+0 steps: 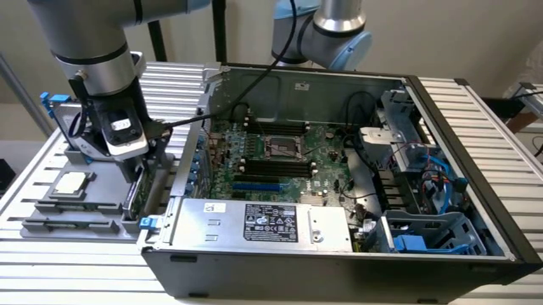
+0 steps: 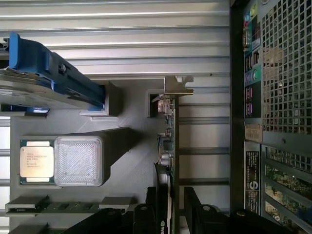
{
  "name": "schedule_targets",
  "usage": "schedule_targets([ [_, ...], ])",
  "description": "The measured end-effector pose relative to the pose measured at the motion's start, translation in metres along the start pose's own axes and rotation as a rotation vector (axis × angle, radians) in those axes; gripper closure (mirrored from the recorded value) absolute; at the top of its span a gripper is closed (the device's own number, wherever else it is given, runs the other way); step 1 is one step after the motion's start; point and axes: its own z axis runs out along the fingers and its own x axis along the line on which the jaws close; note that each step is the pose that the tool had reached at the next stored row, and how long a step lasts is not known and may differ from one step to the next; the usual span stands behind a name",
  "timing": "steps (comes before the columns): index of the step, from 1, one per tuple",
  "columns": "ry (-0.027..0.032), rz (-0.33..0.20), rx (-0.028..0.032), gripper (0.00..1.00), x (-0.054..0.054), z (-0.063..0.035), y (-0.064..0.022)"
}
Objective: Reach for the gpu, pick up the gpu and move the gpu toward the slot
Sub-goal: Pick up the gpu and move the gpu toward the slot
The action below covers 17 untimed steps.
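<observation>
The gpu (image 2: 170,139) stands on edge in a grey holder (image 2: 131,165), its silver bracket (image 2: 177,87) at the far end. In the exterior view the green card (image 1: 137,190) sits just outside the case's left wall, under my arm. My gripper (image 2: 169,217) is lowered over it, one dark finger (image 2: 145,217) on one side of the card and one finger (image 2: 196,214) on the other, with a small gap showing, so it is open. In the exterior view the gripper (image 1: 138,173) is at the card's top edge. The blue slot (image 1: 254,187) lies on the motherboard inside the case.
On the holder also rest a silver hard drive with a blue frame (image 2: 46,78), a square chip (image 2: 36,161) and memory sticks (image 1: 68,206). The open computer case (image 1: 339,260) rises right beside the card. A second arm (image 1: 331,32) stands behind the case.
</observation>
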Motion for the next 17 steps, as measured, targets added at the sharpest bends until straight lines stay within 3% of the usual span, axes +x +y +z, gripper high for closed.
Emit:
schedule_targets([
  [3,0.0053,0.001,0.0002,0.64,0.0,0.0038,-0.0002],
  [9,0.0249,0.003,0.0006,0.64,0.0,0.0095,-0.0002],
  [15,0.0317,0.004,0.0008,0.64,0.0,0.0151,-0.0003],
  [17,0.0368,0.004,0.0009,0.64,0.0,0.0164,-0.0004],
])
